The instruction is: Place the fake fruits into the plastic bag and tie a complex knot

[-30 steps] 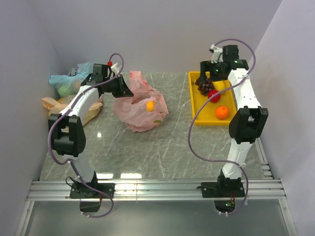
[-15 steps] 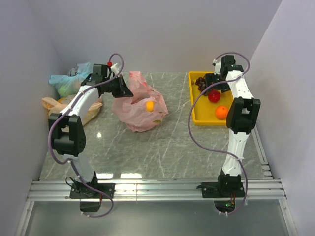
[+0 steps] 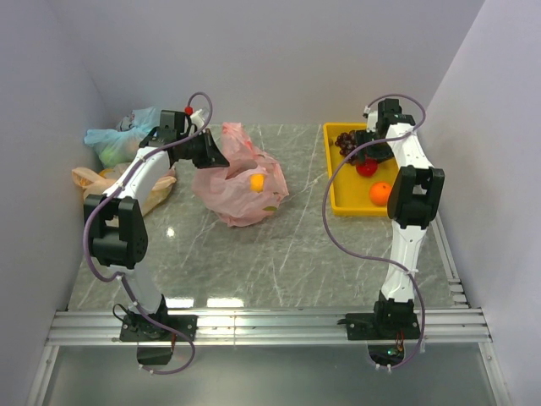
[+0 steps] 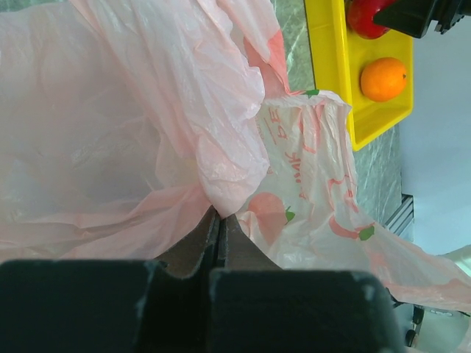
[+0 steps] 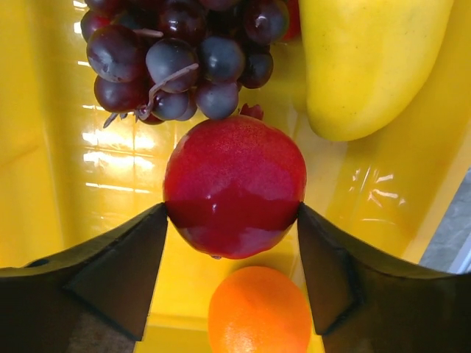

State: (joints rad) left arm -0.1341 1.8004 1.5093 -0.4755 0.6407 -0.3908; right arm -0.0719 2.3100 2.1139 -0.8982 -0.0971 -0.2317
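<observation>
Pink plastic, thin & crinkly: the pink bag (image 3: 237,193) lies crumpled on the table (image 3: 279,254), near the back edge, a bit left of mid. In the top cam an orange patch (image 3: 258,181) shows on the bag's skin. The left tool (image 3: 221,161) is at the bag's upper left side. A yellow tray (image 3: 331,201) sits in the back right corner w/ grapes (image 3: 346,141), a red fruit (image 3: 366,169) & an orange ball (image 3: 380,194) in it. The right tool (image 3: 365,162) is down in the tray, right at the red fruit. A blue-green bag (image 3: 118,139) & a peach bag (image 3: 89,178), both tied, sit by the back left corner.

Left wrist cam: the left tool is closed tight, w/ a fold of the pink bag pinched btw its two sides. The bag fills most of the view. The yellow tray w/ the orange ball shows at the top right.

Right wrist cam: the right tool's fingers (image 5: 121,276) touch the red fruit on both sides, so it grips it. The grapes are just beside the red fruit, toward the top of the view. A yellow fruit (image 5: 368,66) is at the top right. The orange ball is just below the red fruit.
</observation>
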